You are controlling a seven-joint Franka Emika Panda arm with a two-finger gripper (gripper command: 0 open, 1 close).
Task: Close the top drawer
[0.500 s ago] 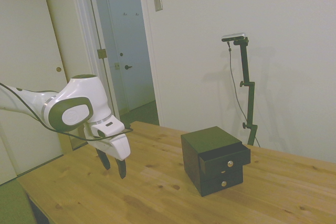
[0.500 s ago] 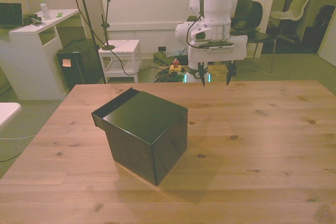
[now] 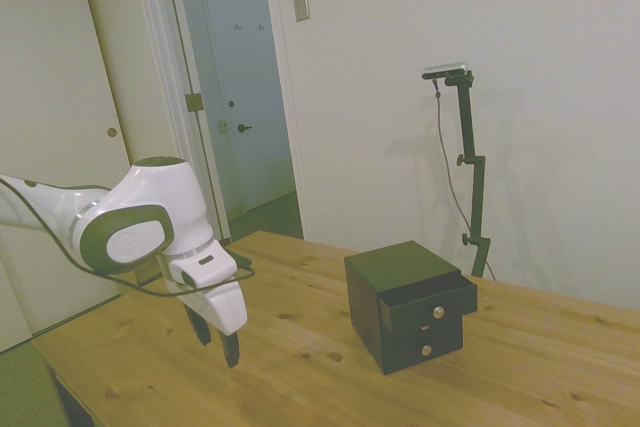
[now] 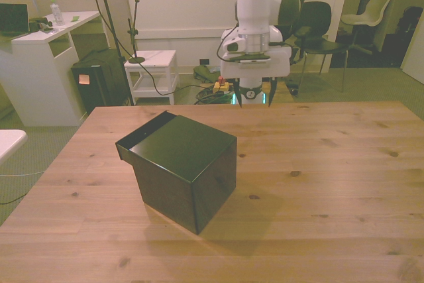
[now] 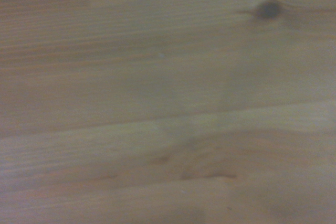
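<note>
— Where do we stand?
— Our hand [image 3: 220, 339] hangs spread and empty over the counter [image 3: 300, 367], well apart from the cabinet [image 3: 400, 297]; the top drawer [image 3: 430, 299] juts out.
— The risk?
— Pushing off-center, we may skid the whole cabinet or clip the brass knob [image 3: 437, 313].

Your white arm comes in low from the side view's left, its rounded grey-and-white wrist joint bent so that the end effector [image 3: 219, 344] points down. The two dark fingers [image 3: 232, 350] hang a little above the wood, tilted slightly off vertical. In the front view you can see the end effector [image 4: 255, 99] hanging from the upright forearm, its fingers spread with a clear gap between them, gripping nothing.
</note>
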